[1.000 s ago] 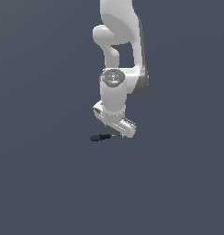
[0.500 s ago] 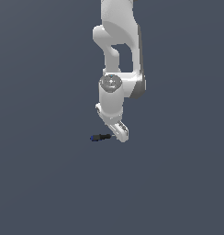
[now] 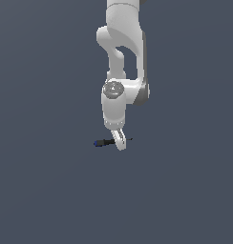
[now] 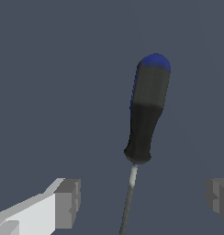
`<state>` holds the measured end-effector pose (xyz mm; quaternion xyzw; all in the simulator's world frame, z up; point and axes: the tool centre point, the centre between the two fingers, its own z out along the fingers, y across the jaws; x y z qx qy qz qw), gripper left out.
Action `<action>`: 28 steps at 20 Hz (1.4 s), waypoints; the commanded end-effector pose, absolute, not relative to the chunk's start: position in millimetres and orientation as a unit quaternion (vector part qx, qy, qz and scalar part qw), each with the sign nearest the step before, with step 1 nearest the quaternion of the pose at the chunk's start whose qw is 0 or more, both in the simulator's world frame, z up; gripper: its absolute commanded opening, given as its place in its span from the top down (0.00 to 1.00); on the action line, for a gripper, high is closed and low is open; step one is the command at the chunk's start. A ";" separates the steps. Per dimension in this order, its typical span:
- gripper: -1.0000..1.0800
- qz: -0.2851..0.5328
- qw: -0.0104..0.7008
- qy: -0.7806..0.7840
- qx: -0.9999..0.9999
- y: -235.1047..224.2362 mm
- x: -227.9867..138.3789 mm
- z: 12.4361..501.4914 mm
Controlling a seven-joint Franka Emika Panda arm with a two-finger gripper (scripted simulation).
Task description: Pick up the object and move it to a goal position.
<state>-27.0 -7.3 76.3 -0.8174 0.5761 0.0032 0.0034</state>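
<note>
The object (image 3: 104,142) is a slim screwdriver-like tool lying flat on the dark grey floor, its blue end toward the exterior view's left. My gripper (image 3: 120,141) has come down over its shaft end, fingers pointing at the floor. In the wrist view the object (image 4: 147,110) shows a dark handle with a blue cap and a thin pale shaft. That shaft runs between my two grey fingertips (image 4: 68,203), which stand wide apart and do not touch it. The gripper (image 4: 143,199) is open.
The white arm (image 3: 123,57) rises from the gripper toward the top of the exterior view. A plain dark grey floor (image 3: 47,190) lies all around.
The arm has lowered and the wrist has turned, so the hand now shows narrow end-on. The fingertips are still above the object's level. The object has not moved.
</note>
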 end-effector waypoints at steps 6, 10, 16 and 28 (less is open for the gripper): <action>0.04 0.001 0.001 0.627 -0.779 -12.3 -31.3 67.7; 0.04 0.000 0.000 0.639 -0.769 -13.6 -32.4 65.7; 0.04 0.000 0.000 0.640 -0.769 -13.6 -32.6 64.1; 0.04 0.000 0.000 0.642 -0.767 -13.9 -33.5 19.4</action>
